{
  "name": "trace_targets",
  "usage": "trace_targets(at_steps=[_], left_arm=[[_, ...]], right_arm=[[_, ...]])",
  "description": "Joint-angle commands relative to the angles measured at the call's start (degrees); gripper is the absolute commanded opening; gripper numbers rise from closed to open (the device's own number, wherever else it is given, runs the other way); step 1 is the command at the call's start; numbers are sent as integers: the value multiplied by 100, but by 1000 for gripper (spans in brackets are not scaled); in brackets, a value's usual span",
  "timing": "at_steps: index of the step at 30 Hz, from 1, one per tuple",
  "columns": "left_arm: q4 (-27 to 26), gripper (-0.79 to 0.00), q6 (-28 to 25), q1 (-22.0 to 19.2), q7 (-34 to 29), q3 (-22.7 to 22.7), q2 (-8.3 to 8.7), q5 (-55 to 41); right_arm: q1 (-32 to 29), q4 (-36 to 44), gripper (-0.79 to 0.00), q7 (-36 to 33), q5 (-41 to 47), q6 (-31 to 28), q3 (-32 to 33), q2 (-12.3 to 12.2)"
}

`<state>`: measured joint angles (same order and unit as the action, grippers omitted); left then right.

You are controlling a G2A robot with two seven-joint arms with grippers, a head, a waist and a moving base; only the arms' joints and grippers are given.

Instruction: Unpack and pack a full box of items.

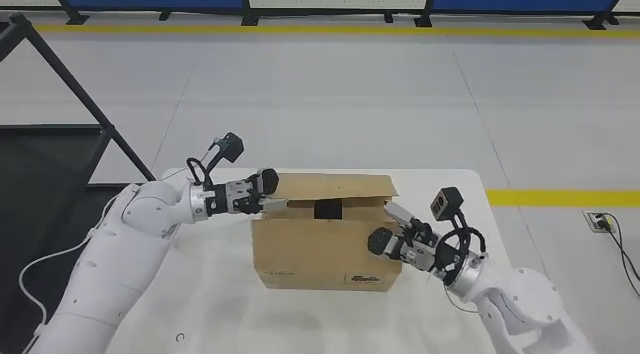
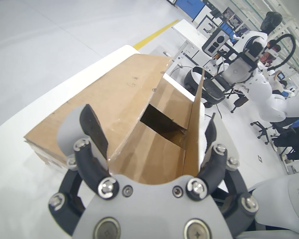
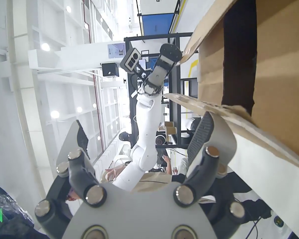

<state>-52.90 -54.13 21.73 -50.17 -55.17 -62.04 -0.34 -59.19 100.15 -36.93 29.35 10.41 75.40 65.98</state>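
A brown cardboard box (image 1: 320, 244) stands in the middle of the white table (image 1: 200, 294). Its top flaps are partly folded, leaving a dark gap (image 1: 328, 210) at the centre. My left gripper (image 1: 265, 186) is at the box's far left top corner. In the left wrist view it (image 2: 152, 135) is open and straddles the end of the box (image 2: 109, 95), with an upright flap (image 2: 194, 125) close to one finger. My right gripper (image 1: 385, 239) is at the box's right side. It (image 3: 142, 135) is open, and one finger (image 3: 204, 130) rests against a flap edge (image 3: 214, 108).
The table's far edge runs just behind the box, and its right edge lies close beyond my right arm. A black metal frame (image 1: 60, 74) stands off the table to the left. Bare table surface spreads left of and in front of the box.
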Motion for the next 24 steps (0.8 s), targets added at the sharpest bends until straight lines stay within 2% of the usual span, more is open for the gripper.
trace_targets(at_steps=[1, 9, 12, 17, 24], left_arm=[[-37, 0, 20, 9, -19, 64, 53, -116], [-180, 0, 52, 34, -51, 334, 248, -615], [-219, 0, 50, 30, -49, 415, 310, -763], [-131, 0, 51, 0, -50, 360, 394, -1110], [-93, 0, 88, -10, -34, 296, 405, -1310]], right_arm=[[209, -211, 0, 66, 13, 45, -77, 20], [815, -1035, 0, 706, -467, 94, -472, 112], [886, -1219, 0, 452, -361, 140, -447, 109], [864, -1213, 0, 466, -388, 130, -400, 100], [795, -1159, 0, 487, -431, 110, -422, 100]])
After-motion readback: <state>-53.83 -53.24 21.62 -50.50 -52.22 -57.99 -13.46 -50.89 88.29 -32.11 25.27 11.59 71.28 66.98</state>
